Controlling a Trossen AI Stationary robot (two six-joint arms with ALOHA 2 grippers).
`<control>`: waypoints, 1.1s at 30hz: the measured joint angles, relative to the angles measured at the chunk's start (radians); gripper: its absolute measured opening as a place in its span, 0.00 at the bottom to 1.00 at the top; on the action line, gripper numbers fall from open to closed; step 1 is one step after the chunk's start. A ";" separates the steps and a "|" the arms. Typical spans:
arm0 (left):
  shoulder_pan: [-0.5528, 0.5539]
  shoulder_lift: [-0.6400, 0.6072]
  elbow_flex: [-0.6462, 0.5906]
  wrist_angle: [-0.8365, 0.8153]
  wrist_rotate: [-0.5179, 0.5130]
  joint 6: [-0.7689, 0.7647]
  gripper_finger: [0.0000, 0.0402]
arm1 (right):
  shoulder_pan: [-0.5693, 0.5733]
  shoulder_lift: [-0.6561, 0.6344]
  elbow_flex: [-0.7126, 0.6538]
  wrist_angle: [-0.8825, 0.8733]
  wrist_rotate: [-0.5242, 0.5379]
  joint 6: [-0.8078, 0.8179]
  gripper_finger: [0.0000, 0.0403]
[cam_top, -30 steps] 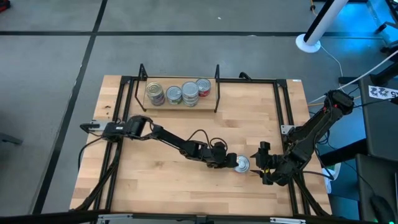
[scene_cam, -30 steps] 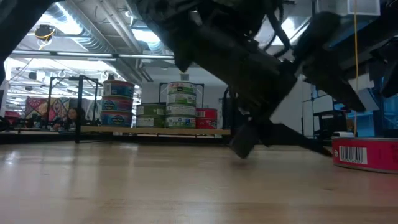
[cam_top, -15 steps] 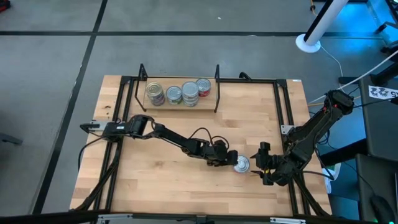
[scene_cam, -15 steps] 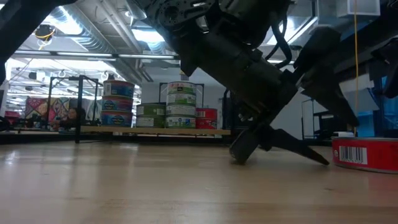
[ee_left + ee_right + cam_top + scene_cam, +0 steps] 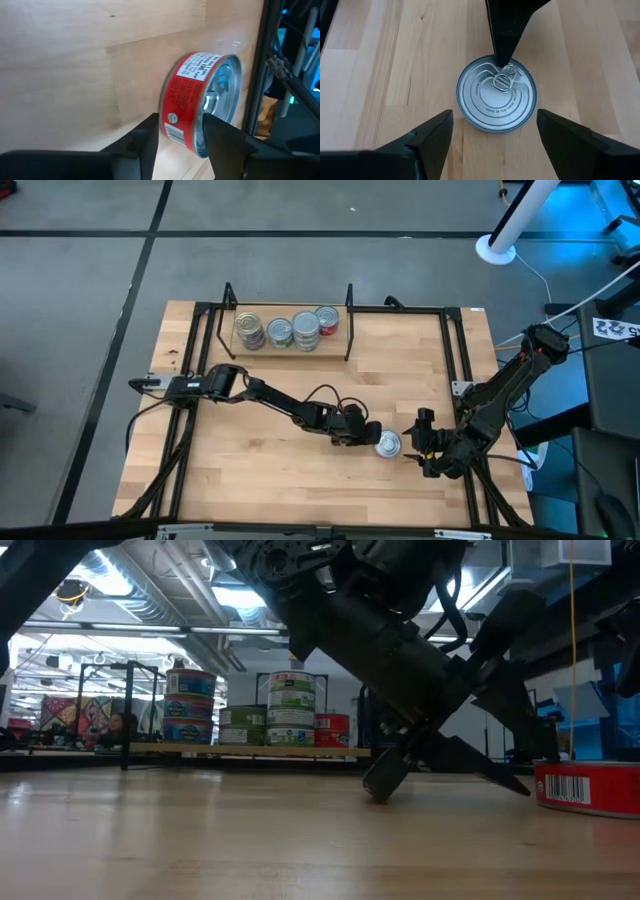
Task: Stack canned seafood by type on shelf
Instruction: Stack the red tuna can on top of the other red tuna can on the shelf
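A short round can with a red side label and a silver pull-tab lid (image 5: 388,443) (image 5: 190,95) (image 5: 497,92) stands flat on the tabletop at the near right. My left gripper (image 5: 370,439) (image 5: 180,125) reaches it from the table's left and is closing on its edge. My right gripper (image 5: 420,445) (image 5: 495,117) hangs open just right of the can, a finger on either side and touching nothing. Several cans (image 5: 290,330) (image 5: 290,710) stand stacked on the small shelf (image 5: 290,350) (image 5: 250,751) at the far side. My left gripper has the can's left edge between its two fingers, one above the other. The upper finger (image 5: 505,40) lies over the lid (image 5: 506,75) by the pull tab. The lower one (image 5: 147,140) stands at the bottom of the red side (image 5: 167,131). The fingers slant down from the left, and the can rests on the table.
A black metal frame (image 5: 455,380) runs round the tabletop, close to the can on the right. Cables (image 5: 330,398) loop over my left arm. Bare wood lies between the can and the shelf. A white post base (image 5: 495,248) stands on the floor beyond the table.
My left gripper has tipped a little further down at the can, and one fingertip has come down to the tabletop. The can has stayed where it was.
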 joint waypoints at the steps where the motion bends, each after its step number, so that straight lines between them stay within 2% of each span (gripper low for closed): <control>1: 0.000 0.000 0.000 -0.007 0.000 0.000 0.36 | 0.000 0.000 0.000 0.000 0.000 0.000 0.72; 9: 0.008 -0.001 0.000 -0.019 0.006 0.021 0.27 | 0.000 0.000 0.000 0.000 0.000 0.000 0.72; 24: 0.018 0.000 -0.001 -0.011 -0.001 0.080 0.04 | 0.000 0.000 0.000 0.000 0.000 0.000 0.72; 33: 0.027 0.002 -0.003 0.018 0.010 0.110 0.01 | 0.000 0.000 0.000 -0.001 -0.026 -0.015 0.72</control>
